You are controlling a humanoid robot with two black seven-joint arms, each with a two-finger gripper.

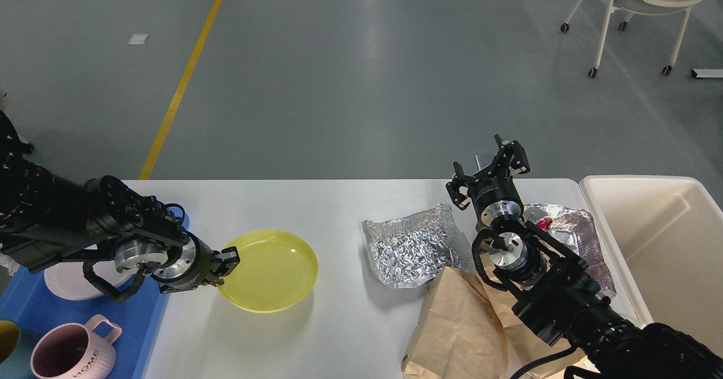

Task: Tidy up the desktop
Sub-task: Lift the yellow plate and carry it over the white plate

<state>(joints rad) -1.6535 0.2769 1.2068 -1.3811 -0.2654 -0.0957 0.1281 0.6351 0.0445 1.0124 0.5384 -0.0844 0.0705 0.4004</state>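
- here, the white table (pixel 350 209) fills the lower half of my view, wide and flat, with grey floor beyond its far edge.
- my left pincer (pixel 230 257) sits at the near-left rim of a yellow plate (pixel 271 270); its fingers look closed on that rim, though the grip is small and dark.
- my right pincer (pixel 490 170) is raised above the far right of the table, fingers spread apart and holding nothing.
- crumpled foil (pixel 409 249) lies mid-table, touching a brown paper bag (pixel 457 328) nearer me.
- a second foil wrapper (pixel 570 226) lies behind my right arm, beside the cream bin (pixel 666 243).
- a blue tray (pixel 34 305) at the left edge holds a pink mug (pixel 73 353) and a white dish (pixel 68 283).
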